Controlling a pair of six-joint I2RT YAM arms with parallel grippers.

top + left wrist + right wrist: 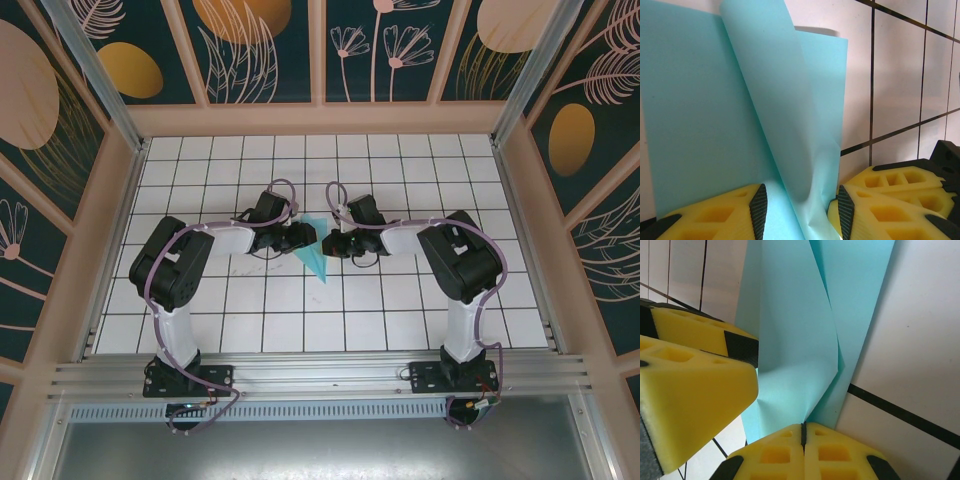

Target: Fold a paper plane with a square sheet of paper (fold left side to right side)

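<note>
Right pincer (802, 432) closed, pinching paper plane (790, 340)

Turquoise-blue paper plane (700, 100), white table (900, 75) gridded in black, yellow-black left gripper (802, 210).

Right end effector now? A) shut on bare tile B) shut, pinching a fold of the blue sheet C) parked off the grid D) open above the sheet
B: the right end effector has its yellow fingers together, a fold of the blue sheet caught at their tips.
</note>
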